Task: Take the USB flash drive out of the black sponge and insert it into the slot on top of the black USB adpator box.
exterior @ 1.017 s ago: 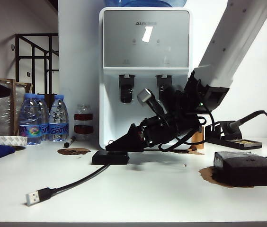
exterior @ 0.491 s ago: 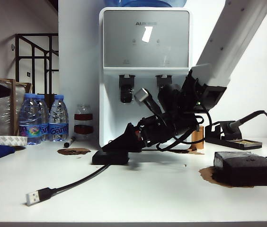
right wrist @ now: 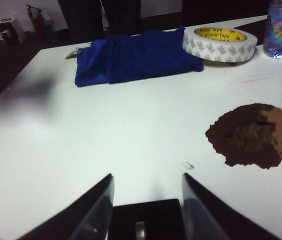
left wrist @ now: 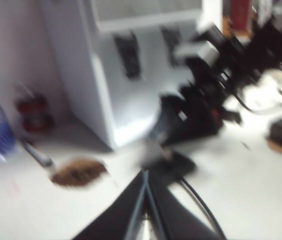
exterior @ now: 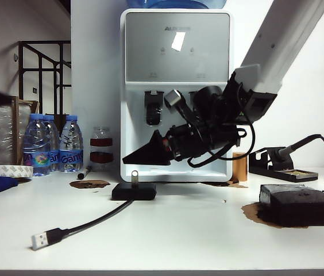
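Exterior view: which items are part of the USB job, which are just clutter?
Job:
- USB flash drive, standing in black USB adpator box
- black sponge
- right gripper, open, above the box
- left gripper, closed

Clutter:
- water bottles
- tape roll
- blue cloth
- soldering iron stand

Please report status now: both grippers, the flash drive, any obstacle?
Right gripper open, above black USB adpator box. USB flash drive upright in its slot. Left gripper shut, nearby. No obstacle.

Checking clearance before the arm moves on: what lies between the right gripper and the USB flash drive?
Nothing: exterior view shows clear air between the open right gripper and the USB flash drive.
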Tool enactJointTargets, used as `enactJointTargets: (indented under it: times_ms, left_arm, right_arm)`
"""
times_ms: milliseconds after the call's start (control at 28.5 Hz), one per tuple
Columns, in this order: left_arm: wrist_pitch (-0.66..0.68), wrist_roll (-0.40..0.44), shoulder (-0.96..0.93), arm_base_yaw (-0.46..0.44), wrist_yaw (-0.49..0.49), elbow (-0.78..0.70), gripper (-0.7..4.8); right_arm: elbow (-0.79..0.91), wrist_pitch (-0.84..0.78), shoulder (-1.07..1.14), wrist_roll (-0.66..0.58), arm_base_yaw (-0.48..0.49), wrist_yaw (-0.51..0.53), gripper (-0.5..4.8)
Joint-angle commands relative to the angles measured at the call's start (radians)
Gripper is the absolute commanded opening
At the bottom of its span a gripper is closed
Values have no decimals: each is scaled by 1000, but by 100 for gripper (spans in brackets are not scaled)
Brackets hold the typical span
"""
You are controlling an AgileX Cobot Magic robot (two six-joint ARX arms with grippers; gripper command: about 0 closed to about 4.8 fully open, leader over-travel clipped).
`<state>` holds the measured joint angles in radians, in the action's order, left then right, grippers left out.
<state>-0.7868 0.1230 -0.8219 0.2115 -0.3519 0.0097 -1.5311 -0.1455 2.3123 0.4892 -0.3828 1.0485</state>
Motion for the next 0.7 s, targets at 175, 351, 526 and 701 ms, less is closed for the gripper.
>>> enactJointTargets:
  times_ms: [175,351,526,701]
  left_arm:
    - [-252,-1,3,-3,471,4,-4]
    - [-386,97,37,-3,753,19,-4]
    - [-256,266,227,-3,940,118,-4]
    - [671,48,613,-3,844,397,-4]
  right_arm:
    - [-2,5,-108,-43,0,8,225]
    - [-1,36,-203,-45,1,-33,224]
    - [44,59,-389,-34,5,-210,-2]
    - [58,193,-577,-33,11,-475,-2]
